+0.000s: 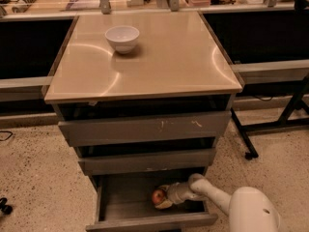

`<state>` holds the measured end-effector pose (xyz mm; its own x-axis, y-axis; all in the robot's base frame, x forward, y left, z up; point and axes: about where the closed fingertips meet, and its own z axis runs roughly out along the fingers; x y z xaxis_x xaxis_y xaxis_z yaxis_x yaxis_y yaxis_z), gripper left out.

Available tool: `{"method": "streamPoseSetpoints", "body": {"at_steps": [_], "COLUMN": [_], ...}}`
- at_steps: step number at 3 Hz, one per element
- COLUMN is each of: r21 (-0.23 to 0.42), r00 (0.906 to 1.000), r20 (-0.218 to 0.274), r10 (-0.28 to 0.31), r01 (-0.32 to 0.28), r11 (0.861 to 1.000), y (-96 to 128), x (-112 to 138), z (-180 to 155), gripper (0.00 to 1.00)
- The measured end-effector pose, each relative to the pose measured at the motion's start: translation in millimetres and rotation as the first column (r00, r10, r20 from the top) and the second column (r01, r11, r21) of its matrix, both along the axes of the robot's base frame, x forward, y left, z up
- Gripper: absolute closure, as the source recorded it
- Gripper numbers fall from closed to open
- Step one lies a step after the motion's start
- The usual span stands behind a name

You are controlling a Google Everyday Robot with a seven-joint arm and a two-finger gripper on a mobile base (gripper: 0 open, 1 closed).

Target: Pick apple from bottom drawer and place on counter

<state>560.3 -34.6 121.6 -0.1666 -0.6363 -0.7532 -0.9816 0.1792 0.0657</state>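
The apple (158, 196), small and red with yellowish patches, lies in the open bottom drawer (145, 222), right of its middle. My gripper (163, 197) reaches into the drawer from the right on its white arm (212, 195). It is open, with one finger above the apple and one below it, close around the fruit. The apple rests on the drawer floor. The counter (164, 57) is the glossy beige top of the cabinet, well above the drawer.
A white bowl (122, 37) stands on the counter's back left part. The two upper grey drawers (145, 128) are slightly ajar above the gripper. A cluttered bench (72, 4) runs behind. Black table legs with a caster (248, 154) stand at the right.
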Motion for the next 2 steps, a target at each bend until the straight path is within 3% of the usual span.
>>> {"method": "streamPoseSetpoints", "body": {"at_steps": [1,2], "r21": [0.014,0.033], "r00": [1.0000,0.9997], "r20": [0.003,0.018], "r10": [0.002,-0.018], "r01": [-0.002,0.017], "r11": [1.000,0.999], "y": [1,-7], "x": [-9,-20], "z": [10,49], "gripper": [0.97,1.00]}}
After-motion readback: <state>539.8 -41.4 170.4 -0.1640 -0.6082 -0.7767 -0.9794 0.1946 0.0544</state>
